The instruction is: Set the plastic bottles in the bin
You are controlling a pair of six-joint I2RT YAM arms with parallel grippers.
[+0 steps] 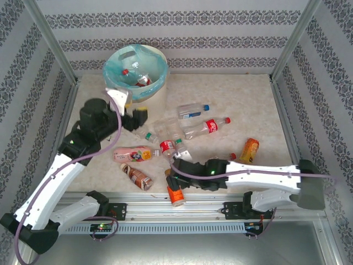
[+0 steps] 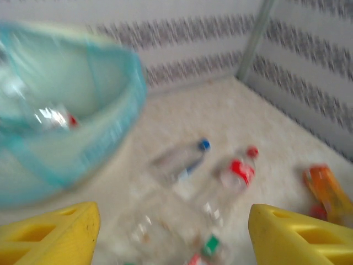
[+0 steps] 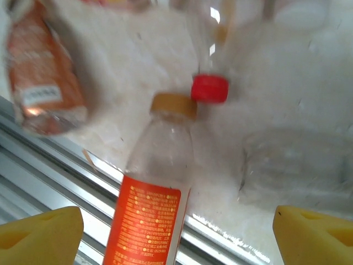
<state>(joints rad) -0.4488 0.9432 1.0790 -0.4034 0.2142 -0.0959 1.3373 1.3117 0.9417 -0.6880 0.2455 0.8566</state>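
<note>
I see my left fingers (image 2: 55, 234) wide and empty beside the blurred bin (image 2: 118, 118), my right fingers (image 3: 38, 234) wide either side of an orange-label bottle (image 3: 149, 221), its base cut off, other bottles (image 1: 207, 127) strewn on the tabletop (image 1: 248, 105).

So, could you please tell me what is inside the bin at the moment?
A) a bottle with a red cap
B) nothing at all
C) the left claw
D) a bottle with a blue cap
A: a clear bottle with a red cap lies inside the bin, against the turquoise liner.
</note>
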